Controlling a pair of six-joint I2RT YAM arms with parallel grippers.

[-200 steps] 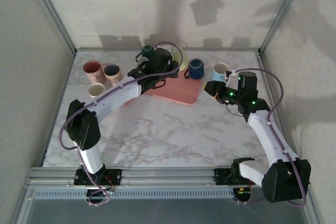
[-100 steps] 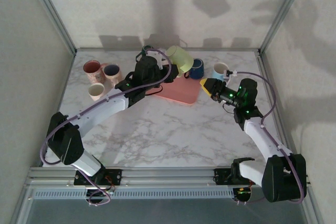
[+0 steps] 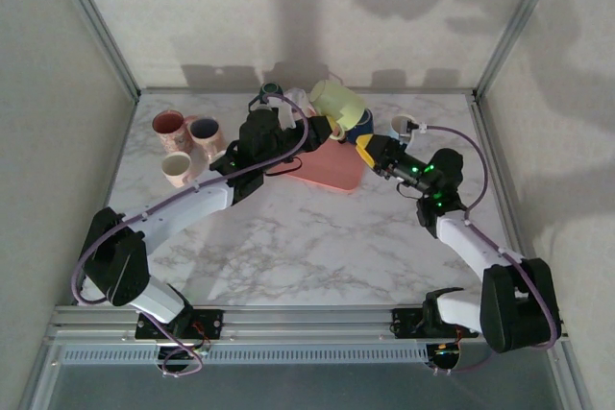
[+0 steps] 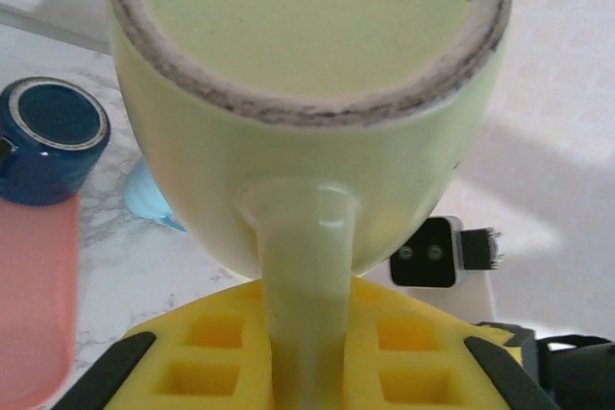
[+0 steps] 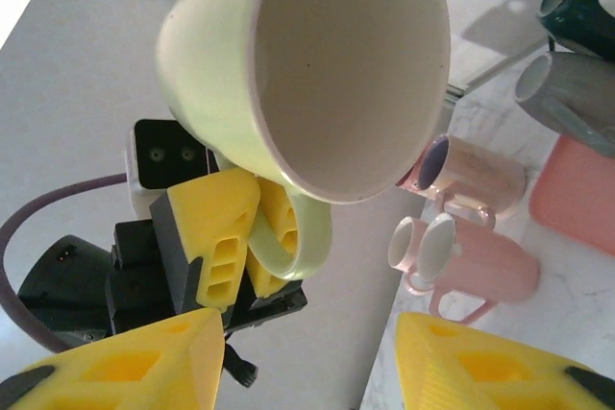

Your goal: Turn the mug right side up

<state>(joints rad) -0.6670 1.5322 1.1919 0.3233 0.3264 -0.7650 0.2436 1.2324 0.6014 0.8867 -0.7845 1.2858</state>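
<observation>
overhead, the lime mug [image 3: 338, 103] hangs in the air above the far right corner of the pink tray [image 3: 322, 172], tipped on its side, neither inverted nor upright. the left fingers [image 3: 333, 130] are clenched on its handle, and the right fingers [image 3: 368, 148] sit just right of the tray, close beside the mug. counted from here there is one tray and seven more mugs on the counter [image 3: 317, 237]: four left of the tray, a dark green mug [image 3: 271, 91] behind it, a blue mug [image 3: 360, 128] at its far right corner, and a pale mug [image 3: 404, 127] further right.

from the left wrist, the mug's base faces the lens and only the thin handle [image 4: 298, 324] is pinched. the cup could likely swivel about that handle or slide out.

from the right wrist, the mug's mouth faces the lens and the right fingers are spread apart, grasping nothing. a grey mug [image 5: 567, 93] shows just behind the tray, so probably eight others in all. if these fingers close off-line they may knock the rim and pry the mug loose, dropping it onto the tray.
</observation>
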